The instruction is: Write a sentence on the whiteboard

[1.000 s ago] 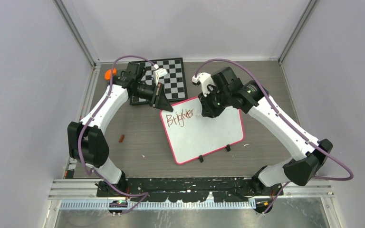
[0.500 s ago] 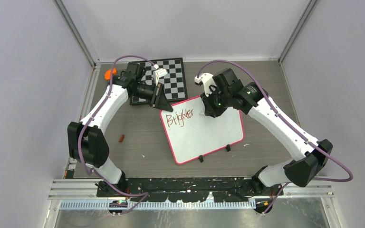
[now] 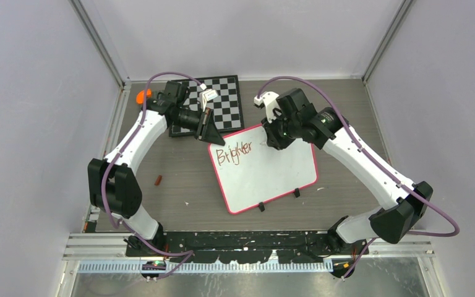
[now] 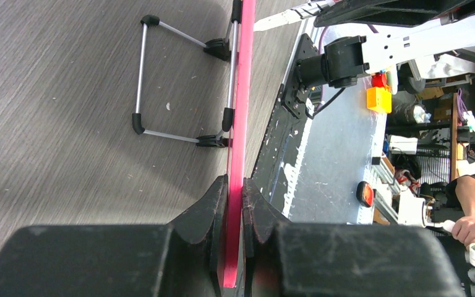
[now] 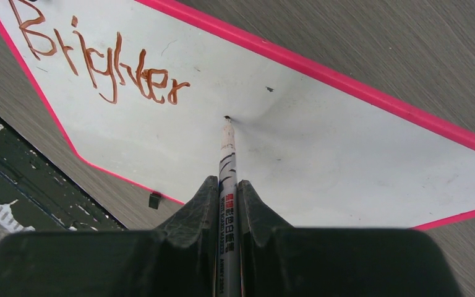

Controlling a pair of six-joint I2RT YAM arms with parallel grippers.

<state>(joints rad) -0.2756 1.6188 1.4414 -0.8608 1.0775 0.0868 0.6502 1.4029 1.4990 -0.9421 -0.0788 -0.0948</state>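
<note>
Two boards lie on the grey wood-grain table [image 3: 179, 179]: the whiteboard [image 3: 272, 179], set slantwise between my arms with its black clip feet [image 3: 261, 206] toward my bases, and beyond it the smaller checkered board [image 3: 226, 102], partly under my left arm.

My left gripper [image 4: 235, 185] is pinched shut on the whiteboard's pink rim at its far left corner, steadying it. My right gripper [image 5: 227, 185] is clamped on the marker [image 5: 229, 204], which points down onto the white surface; its tip [image 5: 226, 119] touches the board just right of the written word, where a small dark dot shows.

Over the last second my right gripper has drifted a little toward the far right, away from the end of the word, and no new stroke has appeared. I take that to mean the first word is done and I am placed, after a gap, to begin the next one. Most of the board is still blank, so most of the task looks to be ahead.

What can be read: the sentence [image 5: 99, 62] so far is only "Brighter", in thin reddish-brown letters along the far left edge. The marker barrel carries small black capitals that seem to say "WHITE BOARD MARKER" — above them are red characters too small for me to read
</note>
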